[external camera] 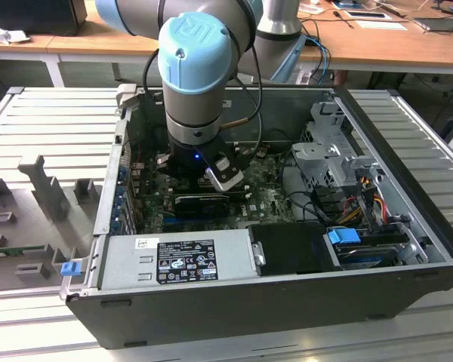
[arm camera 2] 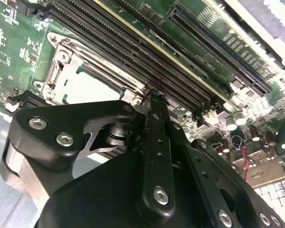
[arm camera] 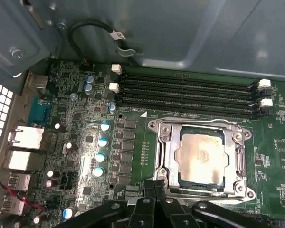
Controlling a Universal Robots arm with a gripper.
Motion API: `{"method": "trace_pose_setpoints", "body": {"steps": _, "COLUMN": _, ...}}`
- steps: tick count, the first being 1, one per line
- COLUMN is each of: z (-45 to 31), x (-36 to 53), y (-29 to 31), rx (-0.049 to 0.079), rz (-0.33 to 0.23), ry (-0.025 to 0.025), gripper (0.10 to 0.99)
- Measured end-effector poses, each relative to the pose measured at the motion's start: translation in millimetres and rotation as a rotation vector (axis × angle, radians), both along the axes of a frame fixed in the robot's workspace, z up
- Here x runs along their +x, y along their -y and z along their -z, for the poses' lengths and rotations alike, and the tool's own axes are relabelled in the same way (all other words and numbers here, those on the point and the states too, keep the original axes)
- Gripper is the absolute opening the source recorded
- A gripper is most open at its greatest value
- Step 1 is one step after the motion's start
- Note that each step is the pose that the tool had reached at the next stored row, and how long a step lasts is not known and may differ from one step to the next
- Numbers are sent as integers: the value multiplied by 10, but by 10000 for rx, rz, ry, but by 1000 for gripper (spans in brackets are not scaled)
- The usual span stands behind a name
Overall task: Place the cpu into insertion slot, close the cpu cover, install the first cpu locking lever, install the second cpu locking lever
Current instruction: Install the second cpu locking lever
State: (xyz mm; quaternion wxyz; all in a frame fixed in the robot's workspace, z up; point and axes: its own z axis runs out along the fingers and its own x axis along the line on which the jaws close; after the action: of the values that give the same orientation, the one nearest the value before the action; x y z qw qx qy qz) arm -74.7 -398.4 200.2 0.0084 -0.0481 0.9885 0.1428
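The cpu (arm camera: 202,159), pale silvery and square, lies in the insertion slot (arm camera: 247,192) on the green board. The silver cpu cover (arm camera: 168,152) lies flat over it, and the chip shows through its window. My gripper (arm camera: 155,184) is shut, its black fingertips together at the socket's edge, touching or just above the frame. In the second wrist view the gripper (arm camera 2: 151,96) tips sit at the corner of the socket, beside the cpu (arm camera 2: 88,88). A thin metal lever (arm camera 2: 109,66) runs along that side of the cover. In the exterior view the gripper (external camera: 211,179) is down inside the computer case.
Long black memory slots (arm camera: 185,90) run right beside the socket. A black cable (arm camera: 92,28) loops above the board, and blue-topped capacitors (arm camera: 102,142) stand near the socket. In the case, a grey power supply (external camera: 181,256) and a drive cage (external camera: 328,158) flank the arm.
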Motion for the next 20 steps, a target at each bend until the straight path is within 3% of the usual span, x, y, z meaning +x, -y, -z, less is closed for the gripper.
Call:
{"method": "trace_pose_setpoints", "body": {"steps": 6, "z": 36, "x": -20, "y": 0, "rx": 265, "rz": -1, "ry": 35, "gripper": 106}}
{"method": "trace_pose_setpoints", "body": {"steps": 11, "z": 49, "x": -35, "y": 1, "rx": 306, "rz": -5, "ry": 38, "gripper": 106}}
{"method": "trace_pose_setpoints", "body": {"steps": 20, "z": -196, "x": -36, "y": 0, "rx": 307, "rz": -3, "ry": 37, "gripper": 106}}
